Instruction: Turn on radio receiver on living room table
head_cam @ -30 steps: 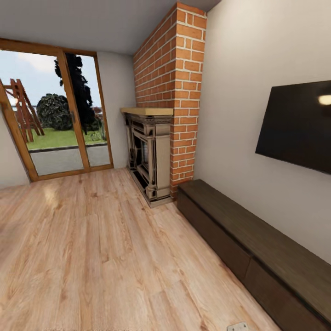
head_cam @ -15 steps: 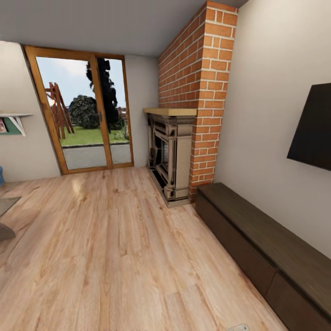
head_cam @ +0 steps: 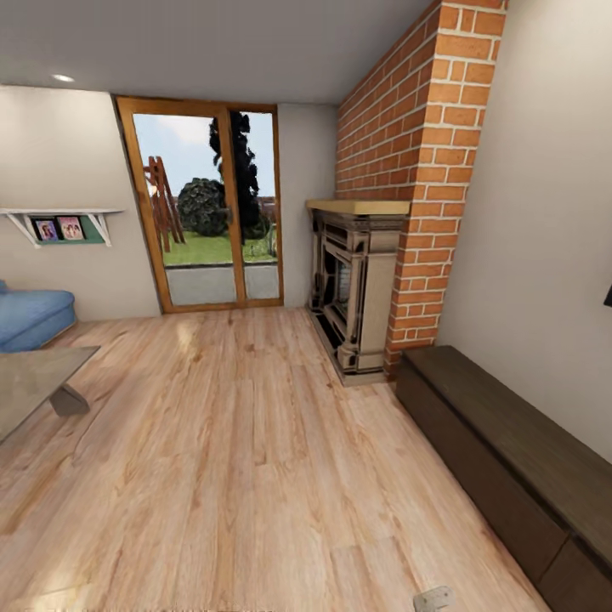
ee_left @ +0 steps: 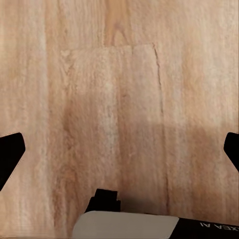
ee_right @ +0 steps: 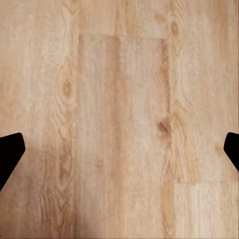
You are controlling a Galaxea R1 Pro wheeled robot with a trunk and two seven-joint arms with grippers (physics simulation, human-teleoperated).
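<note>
The radio receiver is out of view. A corner of the low table (head_cam: 32, 381) with its glossy grey top shows at the left edge of the head view, on the living room's light wood floor (head_cam: 238, 459). In the left wrist view my left gripper (ee_left: 119, 149) hangs open above bare floorboards, its black fingertips (ee_left: 10, 152) far apart at the picture's sides. My right gripper (ee_right: 119, 149) is open too, over floorboards, with nothing between its fingers.
A blue sofa (head_cam: 30, 316) stands behind the table, under a wall shelf (head_cam: 64, 223) with pictures. Glass garden doors (head_cam: 212, 212) are at the back. A fireplace (head_cam: 353, 289) with brick chimney (head_cam: 416, 170) and a long dark bench (head_cam: 510, 459) line the right wall.
The camera has swung left: the fireplace and bench slid rightward, the TV left the picture almost wholly, and the table corner, sofa and shelf came in at the left.
</note>
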